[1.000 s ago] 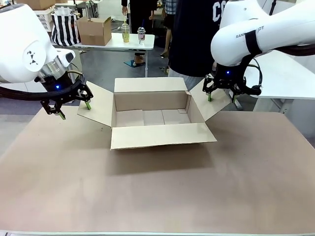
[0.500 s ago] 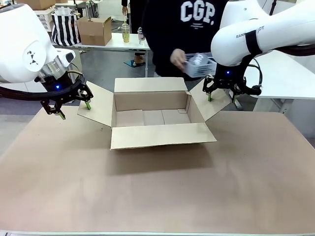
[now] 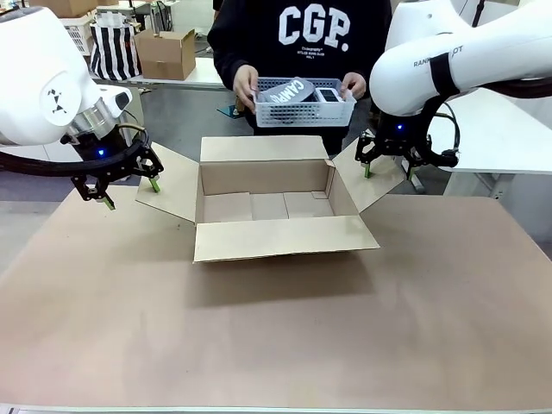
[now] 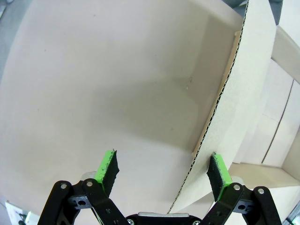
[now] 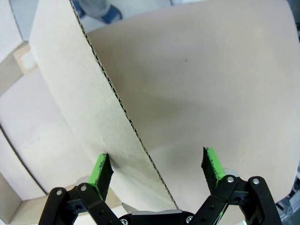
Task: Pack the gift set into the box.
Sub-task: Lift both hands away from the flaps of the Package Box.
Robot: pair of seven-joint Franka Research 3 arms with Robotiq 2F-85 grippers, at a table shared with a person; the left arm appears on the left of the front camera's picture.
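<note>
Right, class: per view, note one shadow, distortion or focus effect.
Front view: sharp; soft shadow on the table before the box. Left wrist view: wide lens bows the edge of the left flap. Right wrist view: right flap bows too, casting soft shadow.

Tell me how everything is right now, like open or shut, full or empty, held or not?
box: open, all four flaps spread, empty, on the table.
gift set: held up behind the box, not yet inside.
person's hands: gripping the gift set's two ends.
left jaws: open, left flap edge between them.
right jaws: open, right flap edge between them.
</note>
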